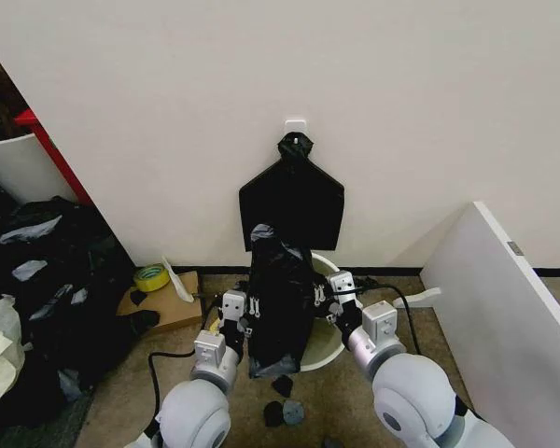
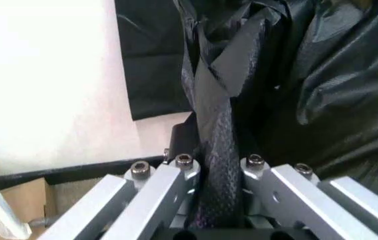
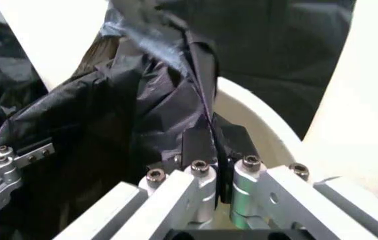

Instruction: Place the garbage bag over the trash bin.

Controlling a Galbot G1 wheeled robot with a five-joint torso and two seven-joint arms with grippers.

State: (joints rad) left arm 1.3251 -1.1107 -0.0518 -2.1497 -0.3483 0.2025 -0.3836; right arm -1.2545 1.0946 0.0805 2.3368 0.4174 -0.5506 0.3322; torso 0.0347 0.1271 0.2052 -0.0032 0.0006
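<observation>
Pinching opposite sides of the garbage bag (image 1: 280, 299), the left gripper (image 1: 235, 315) and right gripper (image 1: 341, 297) hold it. It hangs over the trash bin (image 1: 329, 350) on the floor.

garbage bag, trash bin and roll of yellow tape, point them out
garbage bag (image 1: 280, 299), head view, crinkled middle of the bag.
trash bin (image 1: 329, 347), head view, white wall right of the bag.
roll of yellow tape (image 1: 150, 277), head view, top of the ring.

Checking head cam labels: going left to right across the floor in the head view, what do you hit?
Heap of dark bags → yellow tape roll → left gripper → garbage bag → right gripper → leaning white board. Both grippers are clamped on the bag; the trash bin sits mostly behind it.
</observation>
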